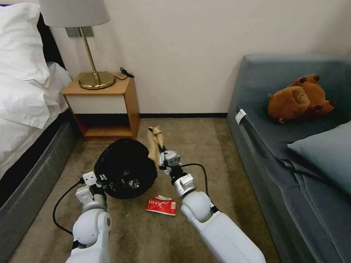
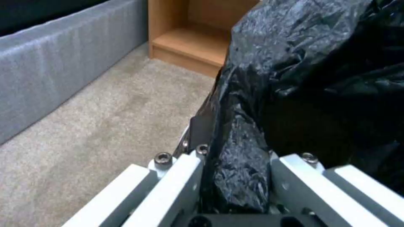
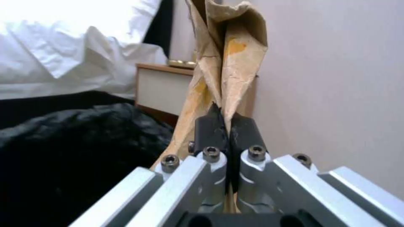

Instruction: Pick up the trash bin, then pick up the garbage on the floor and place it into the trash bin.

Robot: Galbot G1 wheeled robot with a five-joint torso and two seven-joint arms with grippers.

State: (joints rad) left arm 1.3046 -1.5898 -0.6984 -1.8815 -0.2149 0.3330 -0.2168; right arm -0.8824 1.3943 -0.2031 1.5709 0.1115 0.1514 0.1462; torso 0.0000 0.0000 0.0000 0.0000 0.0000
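Over carpet, right gripper (image 3: 227,132) jaws pinch tan scrap (image 3: 229,60); left gripper (image 2: 235,176) clamps trash bin (image 1: 126,168).

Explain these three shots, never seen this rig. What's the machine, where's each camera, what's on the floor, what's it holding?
It is a wheeled robot with two white arms. The wide picture comes from a camera on its head, looking down at a carpeted floor between a bed and a grey sofa. The other two come from cameras on each wrist, looking along the fingers.

The left end effector is shut on the rim of the small round bin lined with a crinkled black bag; the left wrist view shows the bag pinched between its fingers.

The right end effector is shut on a tan-brown crumpled paper scrap, holding it beside the bin's rim.

A red-and-white crumpled packet lies on the carpet between the arms.
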